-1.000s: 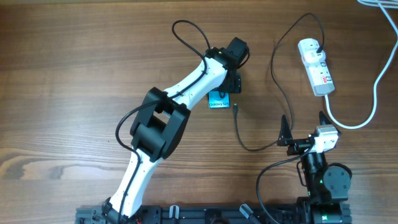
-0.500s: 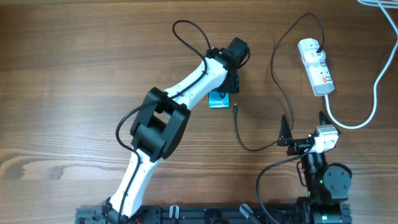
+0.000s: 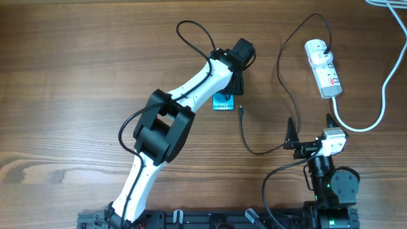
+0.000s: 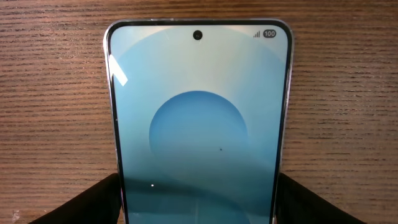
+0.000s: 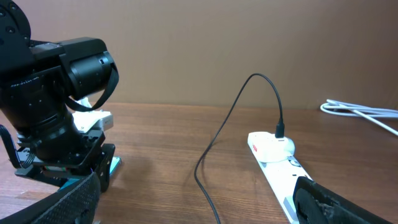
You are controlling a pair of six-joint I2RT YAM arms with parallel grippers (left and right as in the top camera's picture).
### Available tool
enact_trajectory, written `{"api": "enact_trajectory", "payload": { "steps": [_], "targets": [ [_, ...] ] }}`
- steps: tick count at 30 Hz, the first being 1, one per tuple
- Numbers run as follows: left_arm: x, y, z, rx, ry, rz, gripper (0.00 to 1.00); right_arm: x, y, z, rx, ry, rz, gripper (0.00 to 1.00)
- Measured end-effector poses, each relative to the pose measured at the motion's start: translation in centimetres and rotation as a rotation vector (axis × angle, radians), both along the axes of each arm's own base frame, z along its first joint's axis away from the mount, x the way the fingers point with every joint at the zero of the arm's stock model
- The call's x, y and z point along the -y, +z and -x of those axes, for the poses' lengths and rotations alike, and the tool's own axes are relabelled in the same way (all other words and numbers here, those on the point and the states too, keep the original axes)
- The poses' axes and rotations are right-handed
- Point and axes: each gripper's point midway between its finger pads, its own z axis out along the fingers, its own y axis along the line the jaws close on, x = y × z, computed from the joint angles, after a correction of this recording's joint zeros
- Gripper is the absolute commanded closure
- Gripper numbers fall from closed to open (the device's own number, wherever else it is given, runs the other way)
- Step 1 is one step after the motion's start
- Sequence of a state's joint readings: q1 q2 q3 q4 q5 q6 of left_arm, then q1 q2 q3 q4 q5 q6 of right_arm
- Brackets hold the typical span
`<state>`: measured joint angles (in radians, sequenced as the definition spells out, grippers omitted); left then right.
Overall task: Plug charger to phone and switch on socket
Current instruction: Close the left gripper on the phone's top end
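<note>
Charger's thin black plug tip lies just right of flat turquoise-screened phone, clamped in left jaws; right jaws gape, farther off.

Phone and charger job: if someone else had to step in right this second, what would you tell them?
Left gripper: closed on the phone, fingers against both long edges, phone flat on the table.
Right gripper: open, empty, near its own base.
Charger: plug tip lies loose just right of the phone; its far end is plugged in at the socket.
Done: phone gripped, nothing more.
Left: pick up the plug tip, push it into the phone, press the socket's switch. I cannot tell whether it is already on.
</note>
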<state>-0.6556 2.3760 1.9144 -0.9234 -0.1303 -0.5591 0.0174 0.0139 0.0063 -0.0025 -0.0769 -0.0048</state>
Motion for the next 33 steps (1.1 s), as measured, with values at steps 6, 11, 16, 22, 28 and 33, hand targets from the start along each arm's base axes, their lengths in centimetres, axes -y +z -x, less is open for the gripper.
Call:
{"api": "enact_trajectory", "payload": {
  "steps": [6,11,16,22,28,33],
  "targets": [
    [0.00,0.00,0.00,0.000,0.000,0.000,0.24,0.00,0.00,0.00,0.000,0.000,0.000,0.00],
    [0.00,0.00,0.00,0.000,0.000,0.000,0.23,0.00,0.00,0.00,0.000,0.000,0.000,0.00],
    [0.02,0.00,0.01,-0.001,0.000,0.001,0.25,0.00,0.00,0.00,0.000,0.000,0.000,0.00],
    [0.09,-0.01,0.07,-0.004,-0.001,0.005,0.26,0.00,0.01,0.00,0.000,0.000,0.000,0.00],
    [0.10,-0.02,0.07,-0.004,-0.001,0.006,0.26,0.00,0.00,0.00,0.000,0.000,0.000,0.00],
    [0.09,-0.02,0.09,-0.005,-0.001,0.005,0.27,0.01,0.00,0.00,0.000,0.000,0.000,0.00]
  ]
}}
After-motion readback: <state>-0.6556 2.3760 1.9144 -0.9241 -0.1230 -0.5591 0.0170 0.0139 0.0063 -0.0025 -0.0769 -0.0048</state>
